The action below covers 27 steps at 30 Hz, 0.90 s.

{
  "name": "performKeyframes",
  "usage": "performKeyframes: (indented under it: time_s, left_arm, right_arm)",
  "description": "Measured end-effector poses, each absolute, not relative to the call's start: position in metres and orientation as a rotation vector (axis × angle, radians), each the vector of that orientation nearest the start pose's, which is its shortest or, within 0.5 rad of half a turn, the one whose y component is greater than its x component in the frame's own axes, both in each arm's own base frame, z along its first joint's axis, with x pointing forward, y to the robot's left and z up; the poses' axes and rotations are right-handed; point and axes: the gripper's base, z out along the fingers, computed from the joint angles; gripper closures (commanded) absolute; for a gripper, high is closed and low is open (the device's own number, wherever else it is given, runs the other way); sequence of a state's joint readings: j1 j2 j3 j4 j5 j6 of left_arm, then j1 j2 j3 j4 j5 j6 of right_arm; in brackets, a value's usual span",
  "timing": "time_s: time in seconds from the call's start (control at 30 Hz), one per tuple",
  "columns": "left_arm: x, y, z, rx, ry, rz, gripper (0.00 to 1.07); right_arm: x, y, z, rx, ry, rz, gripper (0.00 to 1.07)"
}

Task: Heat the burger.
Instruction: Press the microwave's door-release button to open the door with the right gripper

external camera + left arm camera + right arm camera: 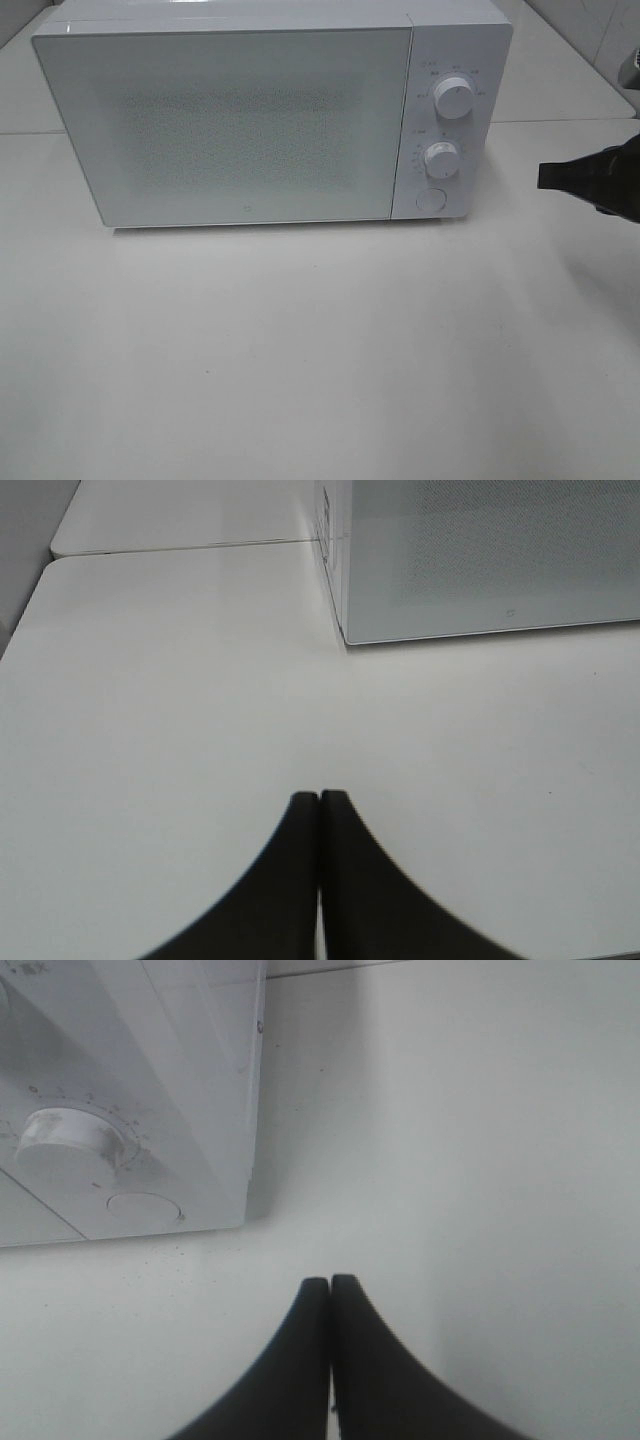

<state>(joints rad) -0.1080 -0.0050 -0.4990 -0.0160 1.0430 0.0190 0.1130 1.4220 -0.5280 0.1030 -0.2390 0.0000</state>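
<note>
The burger is out of view in all frames. A white microwave point(270, 110) stands at the back of the table with its door closed; its frosted door hides the inside. It has two round knobs, the upper one point(455, 98) and the lower one point(440, 157), above a round button point(431, 200). My right gripper point(545, 176) is shut and empty, to the right of the control panel; the right wrist view shows it point(331, 1282) above the table near the lower knob point(72, 1135) and button point(145, 1207). My left gripper point(319, 798) is shut and empty, over the table left of the microwave's corner point(480, 560).
The white table point(320, 350) spreads in front of the microwave. A seam between table sections runs behind it point(180, 548). A tiled wall shows at the back right point(600, 30).
</note>
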Motion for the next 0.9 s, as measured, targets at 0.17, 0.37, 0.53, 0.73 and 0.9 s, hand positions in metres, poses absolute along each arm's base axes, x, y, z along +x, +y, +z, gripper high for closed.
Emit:
performKeyframes:
  time_s: [0.17, 0.37, 0.53, 0.73, 0.9]
  left_arm:
    - [-0.005, -0.001, 0.278, 0.129, 2.019, -0.075, 1.07]
    - [-0.005, -0.001, 0.278, 0.129, 2.019, -0.075, 1.07]
    - [-0.005, -0.001, 0.278, 0.129, 2.019, -0.075, 1.07]
    - [-0.005, -0.001, 0.278, 0.129, 2.019, -0.075, 1.07]
    - [-0.005, -0.001, 0.278, 0.129, 2.019, -0.075, 1.07]
  right_arm:
    - [0.263, 0.055, 0.184, -0.108, 2.128, 0.153, 1.07]
    - [0.262, 0.091, 0.170, -0.218, 2.111, 0.236, 1.07]
    - [0.261, 0.111, 0.157, -0.212, 2.120, 0.313, 1.07]
    - [0.263, 0.115, 0.147, -0.017, 2.141, 0.431, 1.07]
    - [0.266, 0.117, 0.150, 0.224, 2.119, 0.572, 1.07]
